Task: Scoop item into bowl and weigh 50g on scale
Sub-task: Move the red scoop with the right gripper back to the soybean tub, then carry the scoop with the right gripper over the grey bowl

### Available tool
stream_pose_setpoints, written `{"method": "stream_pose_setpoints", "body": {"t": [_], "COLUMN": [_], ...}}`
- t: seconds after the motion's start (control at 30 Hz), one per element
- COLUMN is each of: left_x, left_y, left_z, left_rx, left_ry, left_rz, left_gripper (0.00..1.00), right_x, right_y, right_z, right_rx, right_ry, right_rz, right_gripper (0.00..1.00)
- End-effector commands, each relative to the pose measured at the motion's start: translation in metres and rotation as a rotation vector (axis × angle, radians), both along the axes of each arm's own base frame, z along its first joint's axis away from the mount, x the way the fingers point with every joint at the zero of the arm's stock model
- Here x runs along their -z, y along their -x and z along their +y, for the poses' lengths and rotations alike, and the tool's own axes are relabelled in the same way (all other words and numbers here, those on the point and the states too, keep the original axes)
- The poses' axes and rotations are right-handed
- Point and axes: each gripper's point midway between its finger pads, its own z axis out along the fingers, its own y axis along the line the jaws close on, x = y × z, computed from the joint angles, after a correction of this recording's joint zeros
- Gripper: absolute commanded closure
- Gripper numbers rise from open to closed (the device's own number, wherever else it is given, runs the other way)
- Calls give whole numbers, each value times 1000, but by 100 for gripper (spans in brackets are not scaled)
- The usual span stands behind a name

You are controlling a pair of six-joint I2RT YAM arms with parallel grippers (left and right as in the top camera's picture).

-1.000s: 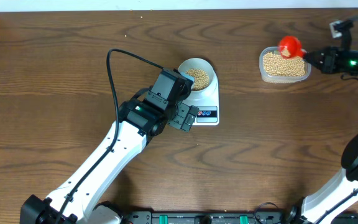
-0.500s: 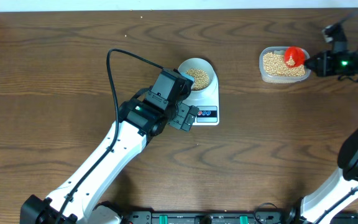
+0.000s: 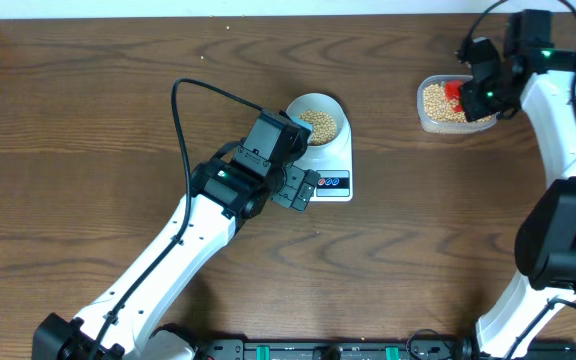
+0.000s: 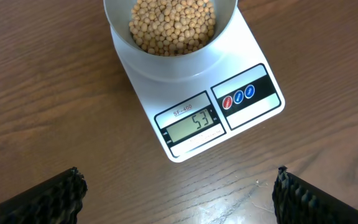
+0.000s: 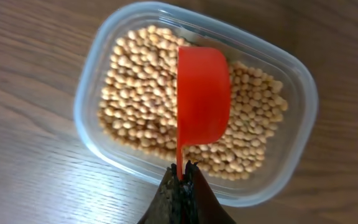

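Note:
The pale bowl [image 4: 118,38] sits on the white scale [image 4: 257,109] and holds a heap of tan beans [image 4: 174,25]. The scale's display [image 4: 191,123] reads 53. My left gripper [image 4: 178,180] hangs open over bare wood just in front of the scale, nothing between its fingers; from overhead it [image 3: 303,190] is at the scale's [image 3: 336,160] front left. My right gripper [image 5: 182,171] is shut on the thin handle of the red scoop [image 5: 202,96]. The scoop is turned on its side over the beans in the clear tub [image 5: 294,158].
The clear tub [image 3: 424,118] stands at the back right of the wooden table, with my right arm [image 3: 558,110] curving round behind it. A black cable [image 3: 183,120] loops off the left arm. The table's back edge runs along the top.
My right arm swung in from the right edge to behind the tub, and the red scoop went from level above the tub to tipped on its side over the beans. Left arm still.

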Motion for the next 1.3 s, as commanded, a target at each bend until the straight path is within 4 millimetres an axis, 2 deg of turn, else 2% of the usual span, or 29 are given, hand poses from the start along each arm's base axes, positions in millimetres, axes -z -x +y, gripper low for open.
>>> {"method": "stream_pose_setpoints", "body": {"t": [0.0,0.27,0.43,0.53,0.67,0.77,0.9,1.07,1.27], "left_x": [-1,-1,-1,-1,-1,-1,-1,-1,-1], "left_y": [-1,-1,-1,-1,-1,-1,-1,-1,-1], "left_z": [1,1,1,1,1,1,1,1,1], "left_rx": [-6,-6,-6,-6,-6,-6,-6,-6,-6], "left_ry": [-1,-1,-1,-1,-1,-1,-1,-1,-1], "left_rz": [-1,-1,-1,-1,-1,-1,-1,-1,-1], "left_gripper": [2,2,2,2,2,2,2,2,2], "right_x": [-28,-69,-85,-93,-113,-124,-123,-111,-90], "right_y": [-1,2,7,7,11,14,18,24,27], "right_z": [-15,-2,23,53,113,148,179,213,232], "right_rx": [69,57,-6,-92,-272,-377,-446,-487,-498], "right_ry": [190,201,71,-86,-388,-499,-508,-513,-452], "right_rz": [-58,-155,-190,-214,-252,-277,-275,-237,-194], "right_gripper": [99,99,99,99,99,99,99,99,99]}}
